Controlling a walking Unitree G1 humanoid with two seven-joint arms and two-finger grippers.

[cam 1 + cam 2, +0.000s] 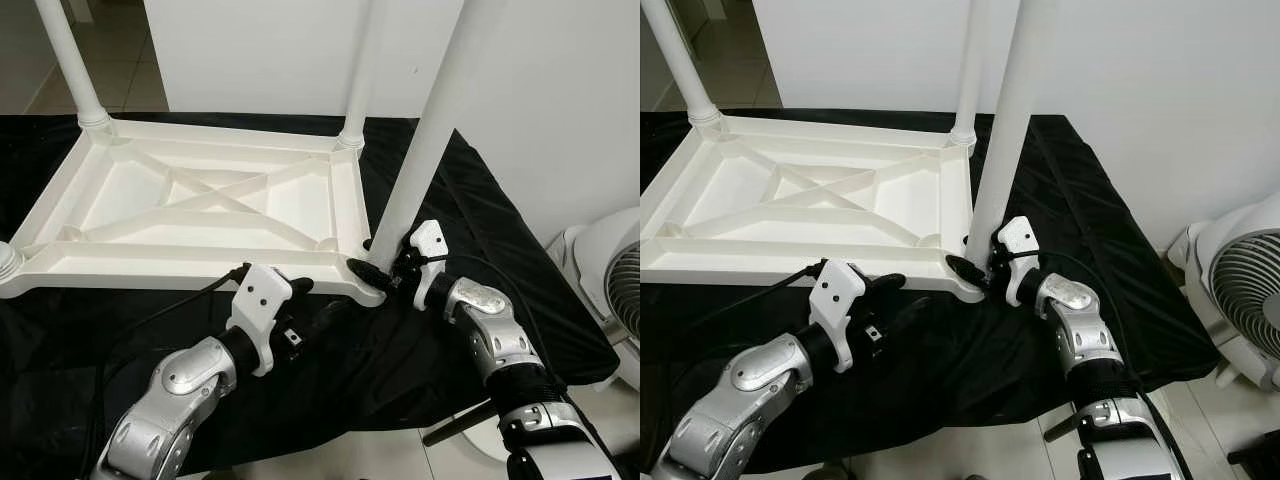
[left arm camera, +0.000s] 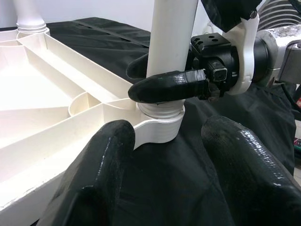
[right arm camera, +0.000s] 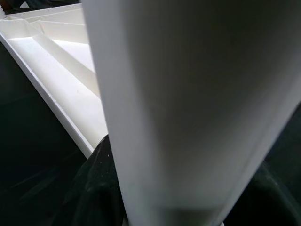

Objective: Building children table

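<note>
Nearest of all, saw the left claw, fingers spread wide and holding nothing, just off the near right corner of the upturned white tabletop. Found the tabletop lying underside up on a black cloth. Noted the right claw at that same corner, clamped on the white leg low down, just above the corner socket. Saw that leg standing about straight, like the two legs at the tabletop's far corners.

Judged any lean to be the main risk: could bind or cross in the socket if turned or pushed while tilted, and never seat. Judged also that a grip so low gave little hold over the long leg, so it might tip. Thought the tabletop could slide on the cloth with nothing pinning it. Noted a white fan beyond the tabletop's right side, within reach of a falling leg.

Found no brand, label or readable writing anywhere.
</note>
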